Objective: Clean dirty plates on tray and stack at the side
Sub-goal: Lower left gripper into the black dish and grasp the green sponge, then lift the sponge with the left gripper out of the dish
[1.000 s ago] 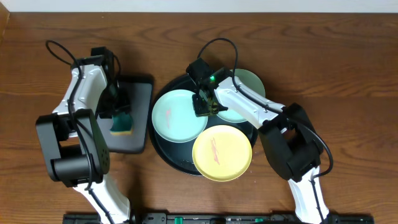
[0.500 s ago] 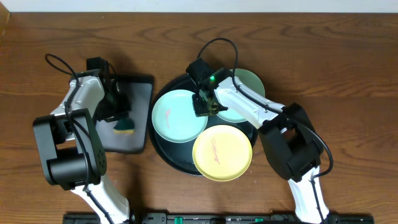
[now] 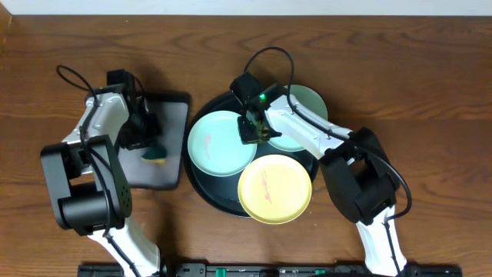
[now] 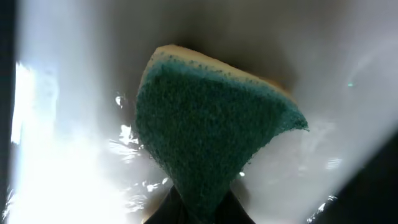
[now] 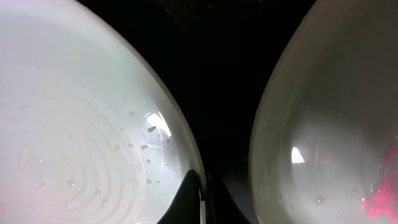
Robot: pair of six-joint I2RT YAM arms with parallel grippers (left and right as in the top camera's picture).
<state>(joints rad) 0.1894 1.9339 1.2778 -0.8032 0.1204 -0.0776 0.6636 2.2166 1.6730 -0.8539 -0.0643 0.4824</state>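
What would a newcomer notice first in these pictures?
Probably the large round black tray in the middle, carrying two pale mint-green plates and a pale yellow plate with an orange-red smear. At left, the left gripper holds a green-and-yellow sponge at a grey rectangular tray.

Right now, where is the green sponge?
In the overhead view the sponge is at the table's left, pinched by the left gripper over the grey tray, left of the black tray.
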